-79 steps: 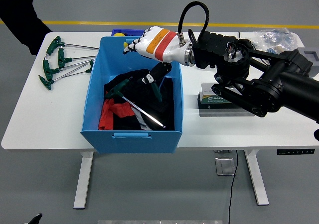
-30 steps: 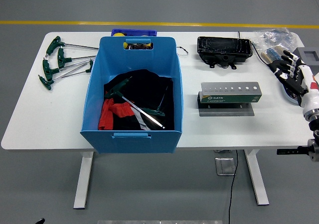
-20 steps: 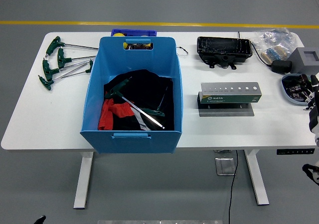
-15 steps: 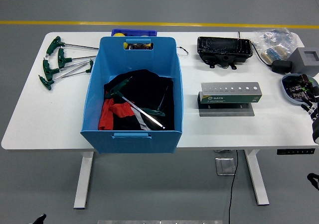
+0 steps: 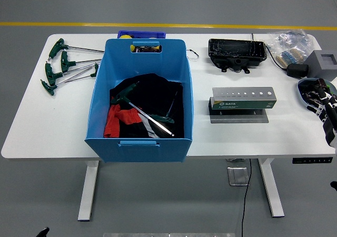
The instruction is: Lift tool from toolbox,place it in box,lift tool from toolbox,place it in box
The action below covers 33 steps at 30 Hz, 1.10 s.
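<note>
Blue plastic box [image 5: 138, 137], open-topped, stands left of centre on the white table [image 5: 237, 139]. Inside: black and red cloth [image 5: 118, 122] and two green-handled T-wrenches [image 5: 150, 119] lying crossed on it.

Green-handled wrenches [image 5: 63, 63], several, lie loose on the table left of the box, their tips close to it.

Grey tool stand [image 5: 243, 104] with a row of holes along its top, green label on its front, right of the box; holes appear vacant.

Black tray [image 5: 236, 53], far side of the table, behind the stand.

Clear bag [image 5: 287, 41], grey block [image 5: 323, 63] and blue dish [image 5: 308, 91] at the far right corner.

Right hand [image 5: 325, 108], at the picture's right edge over the table's right end, fingers over the dish; fingers spread, holding nothing.

Left hand: out of view.
</note>
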Each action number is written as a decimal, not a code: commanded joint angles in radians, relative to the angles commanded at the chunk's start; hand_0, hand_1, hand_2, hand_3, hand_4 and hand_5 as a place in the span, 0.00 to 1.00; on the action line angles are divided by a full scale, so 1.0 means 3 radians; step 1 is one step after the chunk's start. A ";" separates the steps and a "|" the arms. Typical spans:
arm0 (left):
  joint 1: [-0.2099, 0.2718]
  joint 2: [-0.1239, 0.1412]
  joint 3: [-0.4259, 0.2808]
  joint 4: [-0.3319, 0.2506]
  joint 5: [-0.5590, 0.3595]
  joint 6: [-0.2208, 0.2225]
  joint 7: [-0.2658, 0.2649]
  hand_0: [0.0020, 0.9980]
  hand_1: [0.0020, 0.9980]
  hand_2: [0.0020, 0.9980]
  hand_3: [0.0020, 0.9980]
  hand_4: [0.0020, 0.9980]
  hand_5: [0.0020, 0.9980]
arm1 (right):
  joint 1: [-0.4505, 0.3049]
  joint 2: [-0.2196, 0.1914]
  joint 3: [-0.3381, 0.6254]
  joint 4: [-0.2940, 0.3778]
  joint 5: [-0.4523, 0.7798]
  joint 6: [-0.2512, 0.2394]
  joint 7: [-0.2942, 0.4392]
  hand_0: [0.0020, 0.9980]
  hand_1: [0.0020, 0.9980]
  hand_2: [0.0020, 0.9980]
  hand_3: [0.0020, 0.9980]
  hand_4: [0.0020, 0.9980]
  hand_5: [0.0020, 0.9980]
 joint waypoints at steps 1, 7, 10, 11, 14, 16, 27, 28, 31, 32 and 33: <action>0.0000 -0.0001 0.0000 0.0001 -0.0002 0.0000 0.0000 0.72 0.69 0.73 0.64 0.68 0.57 | 0.0005 0.0000 -0.0017 0.0013 0.0008 -0.0011 0.0008 0.81 0.77 0.83 0.83 1.00 0.84; 0.0002 -0.0002 0.0000 0.0002 -0.0001 -0.0001 0.0004 0.72 0.69 0.73 0.64 0.68 0.57 | 0.0026 0.0000 -0.0166 0.0111 0.0124 -0.0075 0.0068 0.81 0.77 0.83 0.83 1.00 0.84; 0.0002 -0.0003 0.0005 0.0002 -0.0010 0.0000 0.0002 0.72 0.69 0.73 0.64 0.68 0.57 | 0.0031 0.0004 -0.0213 0.0151 0.0148 -0.0088 0.0077 0.81 0.77 0.83 0.83 1.00 0.84; 0.0002 -0.0003 0.0005 0.0002 -0.0009 0.0001 0.0004 0.72 0.69 0.73 0.64 0.68 0.57 | 0.0035 0.0003 -0.0225 0.0159 0.0152 -0.0089 0.0078 0.81 0.77 0.83 0.83 1.00 0.84; 0.0001 -0.0002 0.0006 0.0001 -0.0006 -0.0001 0.0006 0.72 0.69 0.73 0.64 0.67 0.57 | 0.0040 -0.0001 -0.0230 0.0165 0.0144 -0.0096 0.0077 0.81 0.77 0.83 0.84 1.00 0.85; 0.0000 -0.0002 0.0010 0.0001 -0.0013 -0.0002 0.0004 0.72 0.69 0.73 0.64 0.67 0.57 | 0.0037 -0.0006 -0.0225 0.0165 0.0146 -0.0112 0.0075 0.81 0.77 0.83 0.84 1.00 0.85; -0.0003 -0.0005 0.0005 0.0001 0.0000 0.0001 0.0009 0.72 0.69 0.73 0.64 0.67 0.58 | 0.0029 0.0002 -0.0195 0.0150 0.0136 -0.0171 0.0086 0.81 0.77 0.83 0.84 1.00 0.86; -0.0001 -0.0005 0.0000 0.0002 0.0005 0.0002 0.0011 0.72 0.69 0.73 0.64 0.67 0.58 | 0.0029 0.0001 -0.0199 0.0148 0.0135 -0.0174 0.0084 0.81 0.77 0.83 0.84 1.00 0.86; 0.0007 -0.0005 -0.0017 0.0004 0.0030 0.0003 0.0019 0.72 0.70 0.73 0.64 0.67 0.57 | 0.0025 -0.0004 -0.0209 0.0147 0.0123 -0.0176 0.0076 0.81 0.77 0.83 0.84 1.00 0.86; 0.0009 -0.0005 -0.0021 0.0005 0.0036 0.0003 0.0021 0.72 0.70 0.73 0.64 0.67 0.57 | 0.0024 -0.0006 -0.0210 0.0147 0.0121 -0.0177 0.0074 0.81 0.77 0.83 0.84 1.00 0.86; 0.0011 -0.0005 -0.0027 0.0005 0.0047 0.0003 0.0025 0.72 0.70 0.73 0.64 0.67 0.57 | 0.0022 -0.0007 -0.0212 0.0146 0.0119 -0.0179 0.0071 0.81 0.77 0.83 0.84 1.00 0.86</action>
